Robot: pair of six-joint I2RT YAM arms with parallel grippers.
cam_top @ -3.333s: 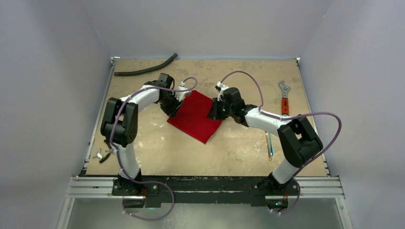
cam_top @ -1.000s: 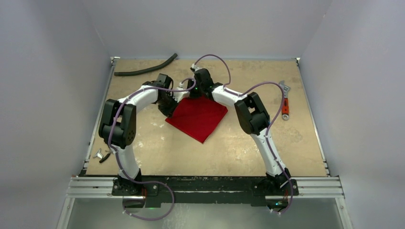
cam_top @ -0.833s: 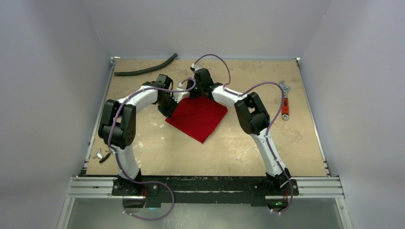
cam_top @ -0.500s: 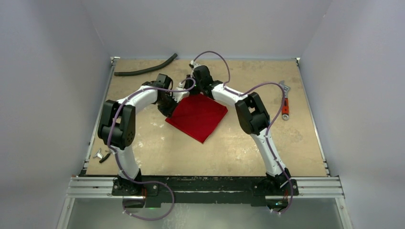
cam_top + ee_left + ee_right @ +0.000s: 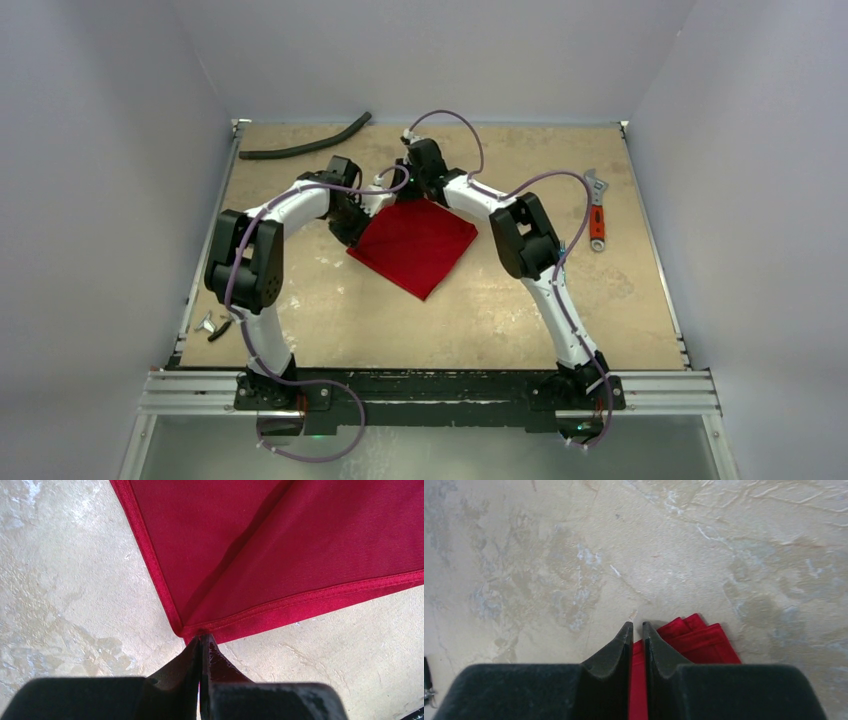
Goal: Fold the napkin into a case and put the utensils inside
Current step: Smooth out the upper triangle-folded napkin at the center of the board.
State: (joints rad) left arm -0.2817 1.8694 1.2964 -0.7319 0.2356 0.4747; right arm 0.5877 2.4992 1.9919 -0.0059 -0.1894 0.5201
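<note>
Between pale walls (image 5: 110,150), mottled tabletop (image 5: 480,320), napkin (image 5: 415,240)

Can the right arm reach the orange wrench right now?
Probably yes, but not right away: the wrench lies in the open on that arm's side of the table, yet the right claw is pinching the napkin and must let go first.

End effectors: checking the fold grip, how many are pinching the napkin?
2. Left end effector pinches the napkin at its left corner; right end effector at its far corner.
</note>
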